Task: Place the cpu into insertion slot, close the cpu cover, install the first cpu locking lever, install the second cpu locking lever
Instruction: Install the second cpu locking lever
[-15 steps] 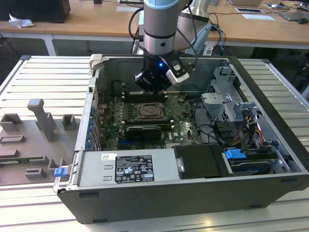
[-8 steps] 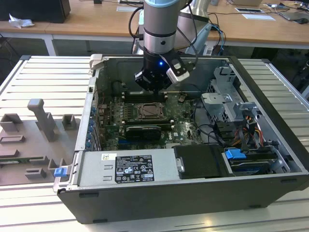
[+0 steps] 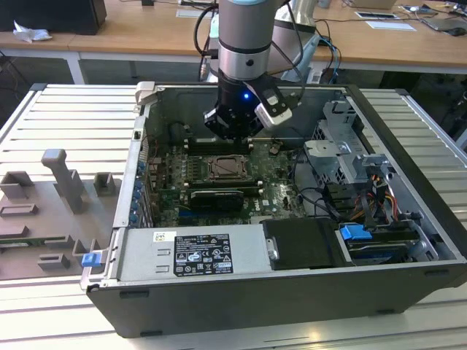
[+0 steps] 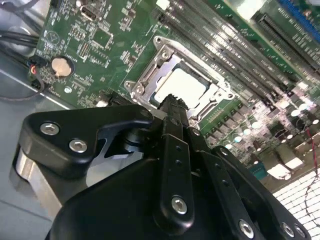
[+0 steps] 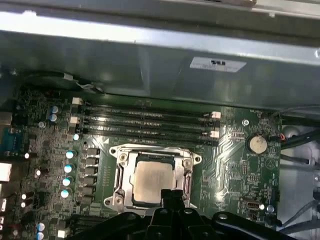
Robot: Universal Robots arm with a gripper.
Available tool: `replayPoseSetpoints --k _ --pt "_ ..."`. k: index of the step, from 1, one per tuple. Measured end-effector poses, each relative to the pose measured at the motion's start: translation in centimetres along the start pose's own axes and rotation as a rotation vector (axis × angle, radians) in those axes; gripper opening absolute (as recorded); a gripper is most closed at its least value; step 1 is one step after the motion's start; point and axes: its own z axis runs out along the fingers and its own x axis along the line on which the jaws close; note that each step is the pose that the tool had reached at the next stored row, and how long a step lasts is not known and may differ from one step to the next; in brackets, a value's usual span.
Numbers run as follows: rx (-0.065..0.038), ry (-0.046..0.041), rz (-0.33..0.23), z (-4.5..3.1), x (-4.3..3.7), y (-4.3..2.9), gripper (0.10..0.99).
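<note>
Pincer fingers are drawn together with nothing between them, tips hanging just above the near edge of the cpu, which already lies flat in the insertion slot. The cpu cover seems to frame it, though I cannot tell whether it is latched. The chip is probably light, stiff and easily damaged, best touched at its edges; the cover is thin metal, likely springy. Memory slots run just beside the socket, capacitors flank it, and the computer case walls hem in the arm.
</note>
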Motion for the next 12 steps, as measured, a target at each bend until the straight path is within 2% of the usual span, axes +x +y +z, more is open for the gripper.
replayPoseSetpoints --k 6,12 --pt "0.000 0.0000 0.000 -0.06 0.08 -0.85 0.106" --pt "0.000 0.0000 0.000 -0.03 0.12 -1.30 0.106"
